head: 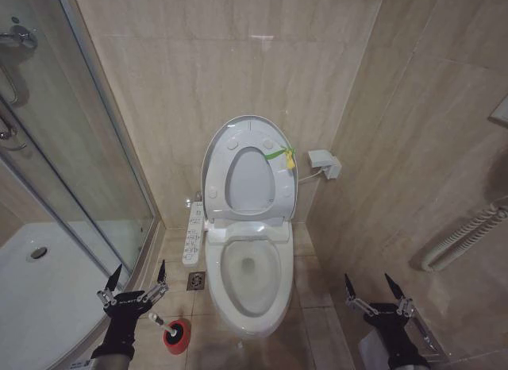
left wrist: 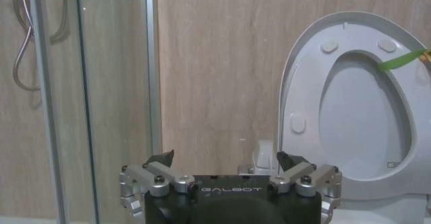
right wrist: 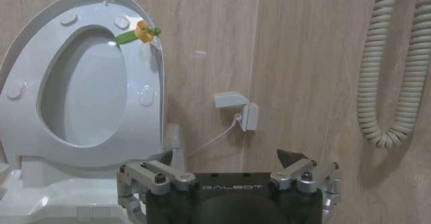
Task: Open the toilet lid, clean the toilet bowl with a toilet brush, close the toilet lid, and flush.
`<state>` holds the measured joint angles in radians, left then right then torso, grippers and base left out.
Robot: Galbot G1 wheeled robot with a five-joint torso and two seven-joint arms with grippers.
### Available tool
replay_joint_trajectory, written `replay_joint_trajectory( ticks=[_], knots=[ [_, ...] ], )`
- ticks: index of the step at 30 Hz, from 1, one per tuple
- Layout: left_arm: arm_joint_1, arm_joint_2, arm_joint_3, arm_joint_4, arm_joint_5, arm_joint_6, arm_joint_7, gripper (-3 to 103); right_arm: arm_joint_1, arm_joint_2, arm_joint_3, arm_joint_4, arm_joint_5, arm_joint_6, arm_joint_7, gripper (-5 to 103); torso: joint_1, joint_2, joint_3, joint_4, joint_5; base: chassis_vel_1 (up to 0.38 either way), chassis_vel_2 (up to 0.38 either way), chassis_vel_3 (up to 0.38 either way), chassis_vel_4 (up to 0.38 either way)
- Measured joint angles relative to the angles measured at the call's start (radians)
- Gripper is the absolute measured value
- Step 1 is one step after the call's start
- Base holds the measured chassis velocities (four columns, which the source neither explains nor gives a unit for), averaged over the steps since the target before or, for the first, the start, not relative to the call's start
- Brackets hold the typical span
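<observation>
The toilet lid point(head: 213, 152) stands raised; both hands, left hand point(head: 136, 278) and right hand point(head: 372, 286), hover spread, the toilet brush point(head: 171, 333) below the left.

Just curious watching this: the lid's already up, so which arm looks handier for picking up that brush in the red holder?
Probably the left. The left gripper, fingers open, hovers just above the toilet brush on the floor left of the toilet bowl. The right gripper sits across the bowl.

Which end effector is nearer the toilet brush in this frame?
Left. The left end effector hovers open just above the toilet brush in its red holder; the right end effector is open across the toilet bowl, far from it.
</observation>
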<state>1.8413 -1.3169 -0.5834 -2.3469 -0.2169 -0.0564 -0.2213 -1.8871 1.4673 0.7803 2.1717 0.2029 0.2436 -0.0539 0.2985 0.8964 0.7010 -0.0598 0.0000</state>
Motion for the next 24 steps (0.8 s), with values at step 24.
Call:
replay_joint_trajectory(
  ticks=[24],
  knots=[
    [0.0,0.0,0.0,0.0,0.0,0.0,0.0,99,0.22,0.045,-0.086,-0.071,-0.081,-0.16,-0.003,100,0.0,0.0,0.0,0.0001,-0.0002,0.0,0.0,0.0,0.0]
  ],
)
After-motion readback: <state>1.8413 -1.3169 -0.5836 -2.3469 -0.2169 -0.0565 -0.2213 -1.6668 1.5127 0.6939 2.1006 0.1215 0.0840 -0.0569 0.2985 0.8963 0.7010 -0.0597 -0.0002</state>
